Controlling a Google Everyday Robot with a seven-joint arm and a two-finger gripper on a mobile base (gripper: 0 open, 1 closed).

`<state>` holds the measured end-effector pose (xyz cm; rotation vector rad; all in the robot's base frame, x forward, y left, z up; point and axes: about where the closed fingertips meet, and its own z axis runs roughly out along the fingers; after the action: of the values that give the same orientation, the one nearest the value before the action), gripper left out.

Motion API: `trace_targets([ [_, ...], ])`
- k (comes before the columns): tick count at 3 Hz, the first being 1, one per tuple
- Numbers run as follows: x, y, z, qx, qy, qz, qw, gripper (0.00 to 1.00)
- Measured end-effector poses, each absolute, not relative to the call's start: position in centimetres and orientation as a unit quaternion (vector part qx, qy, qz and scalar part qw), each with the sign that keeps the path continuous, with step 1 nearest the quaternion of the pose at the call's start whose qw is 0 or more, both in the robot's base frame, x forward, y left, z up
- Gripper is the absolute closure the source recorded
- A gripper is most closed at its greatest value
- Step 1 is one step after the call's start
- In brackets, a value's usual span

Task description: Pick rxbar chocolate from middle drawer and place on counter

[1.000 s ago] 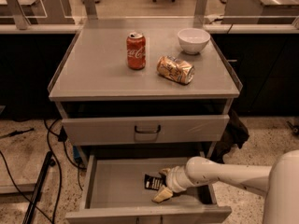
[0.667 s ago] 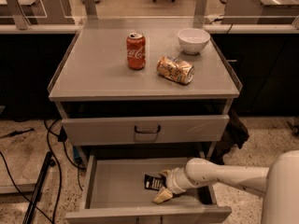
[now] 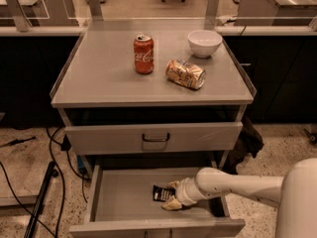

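Rxbar chocolate (image 3: 160, 193): you see it lower centre, flat on the middle drawer (image 3: 124, 197) floor.
Long axis: seemingly left-right, right end hidden.
Pincer (image 3: 171, 195): fingers apart, straddling that end.

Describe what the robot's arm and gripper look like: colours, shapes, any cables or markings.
The arm is a smooth, creamy-white rounded tube; no cables or markings show. The gripper, down in the middle drawer, is tan beyond a white collar.
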<state>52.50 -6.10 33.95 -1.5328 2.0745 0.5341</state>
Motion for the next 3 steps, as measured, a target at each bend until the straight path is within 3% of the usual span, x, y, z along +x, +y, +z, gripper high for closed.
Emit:
trace_targets([
  [1, 52.5, -6.1, 34.42, -0.563, 0.762, 0.196, 0.251, 0.92],
  [2, 52.39, -6.6, 35.02, -0.563, 0.767, 0.186, 0.245, 1.0],
  [3, 52.39, -6.59, 35.03, -0.563, 0.767, 0.186, 0.245, 1.0],
])
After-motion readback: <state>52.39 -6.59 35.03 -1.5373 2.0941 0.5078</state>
